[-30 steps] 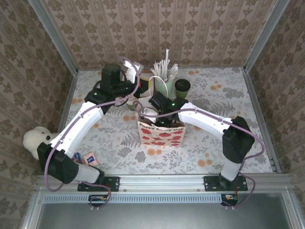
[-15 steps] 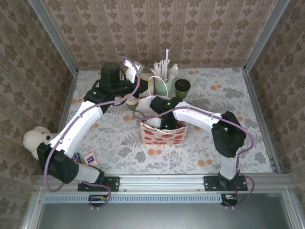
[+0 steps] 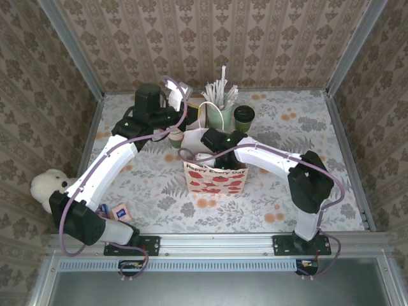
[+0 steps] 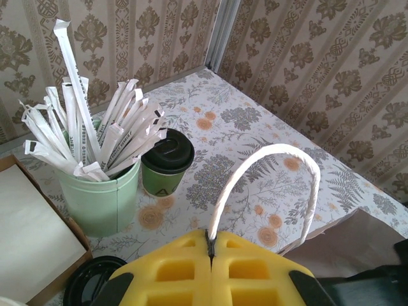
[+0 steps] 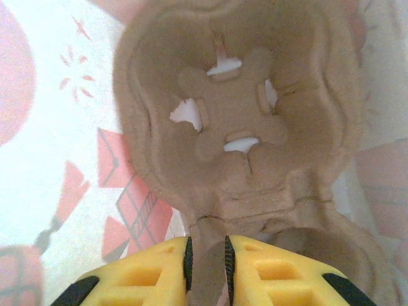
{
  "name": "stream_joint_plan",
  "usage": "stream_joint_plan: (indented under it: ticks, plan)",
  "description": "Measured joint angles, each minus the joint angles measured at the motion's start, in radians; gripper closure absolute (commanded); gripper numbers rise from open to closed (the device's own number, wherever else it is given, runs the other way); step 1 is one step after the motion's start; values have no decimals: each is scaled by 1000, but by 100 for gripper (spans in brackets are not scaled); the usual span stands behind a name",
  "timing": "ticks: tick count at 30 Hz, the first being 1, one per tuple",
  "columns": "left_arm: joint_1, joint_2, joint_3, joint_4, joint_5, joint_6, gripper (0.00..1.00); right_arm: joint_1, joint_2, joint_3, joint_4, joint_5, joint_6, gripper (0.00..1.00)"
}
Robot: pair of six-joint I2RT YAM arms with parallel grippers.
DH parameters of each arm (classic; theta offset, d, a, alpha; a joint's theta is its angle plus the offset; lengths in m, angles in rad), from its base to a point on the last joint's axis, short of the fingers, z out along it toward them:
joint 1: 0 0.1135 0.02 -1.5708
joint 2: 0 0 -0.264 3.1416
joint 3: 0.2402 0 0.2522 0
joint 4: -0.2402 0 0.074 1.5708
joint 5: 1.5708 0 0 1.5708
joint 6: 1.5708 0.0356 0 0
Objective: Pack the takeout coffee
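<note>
The takeout coffee, a small dark green paper cup with a round black plastic lid, stood upright on the floral-patterned table, just beside the pale mint cup of white wrapped straws and behind the white paper bag printed with red fruit; nothing held it. The left gripper was clamped on the bag's white rope handle. The right gripper, down inside the bag, was part open at the brown moulded-pulp cup carrier. The coffee would likely be light, but its soft paper wall could buckle and its lid pop off, so a gentle grip around the body below the lid, with the cup upright, seemed safest.
</note>
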Motion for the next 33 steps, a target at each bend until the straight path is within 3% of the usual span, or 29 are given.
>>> stream_joint_plan:
  ticks: [23,33]
  plan:
    - [0,5,15,-12,7,11,100,-3,-84,-48,-75,108,-35,79]
    - [0,12,16,-12,18,11,100,-3,-16,-124,-17,120,-23,78]
